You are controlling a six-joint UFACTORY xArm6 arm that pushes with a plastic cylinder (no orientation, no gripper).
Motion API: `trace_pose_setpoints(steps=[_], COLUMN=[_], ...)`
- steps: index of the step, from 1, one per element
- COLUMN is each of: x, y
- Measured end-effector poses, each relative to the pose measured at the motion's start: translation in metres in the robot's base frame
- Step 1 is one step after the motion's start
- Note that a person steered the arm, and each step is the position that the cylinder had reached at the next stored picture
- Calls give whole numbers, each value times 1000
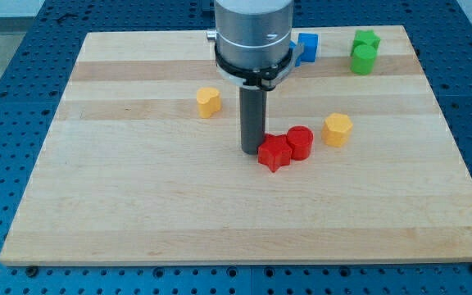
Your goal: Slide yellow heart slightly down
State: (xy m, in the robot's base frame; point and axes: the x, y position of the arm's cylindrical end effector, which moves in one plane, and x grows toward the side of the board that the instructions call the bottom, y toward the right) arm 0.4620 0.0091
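Observation:
The yellow heart [208, 102] lies on the wooden board [138, 205], left of centre in the upper half. My tip [251, 151] stands near the board's middle, below and to the right of the heart, well apart from it. The tip is right beside the left edge of a red star-shaped block [274, 152].
A red cylinder [300, 142] touches the red star's right side. A yellow hexagon [338, 129] lies further right. A blue block [306, 47] sits at the view's top, partly hidden by the arm. Two green blocks [365, 52] stand at the top right.

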Motion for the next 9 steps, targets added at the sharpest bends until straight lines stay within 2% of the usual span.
trace_pose_setpoints(steps=[5,6,8,9], x=[-14,-31,-107,-113], y=[34,24,32,0])
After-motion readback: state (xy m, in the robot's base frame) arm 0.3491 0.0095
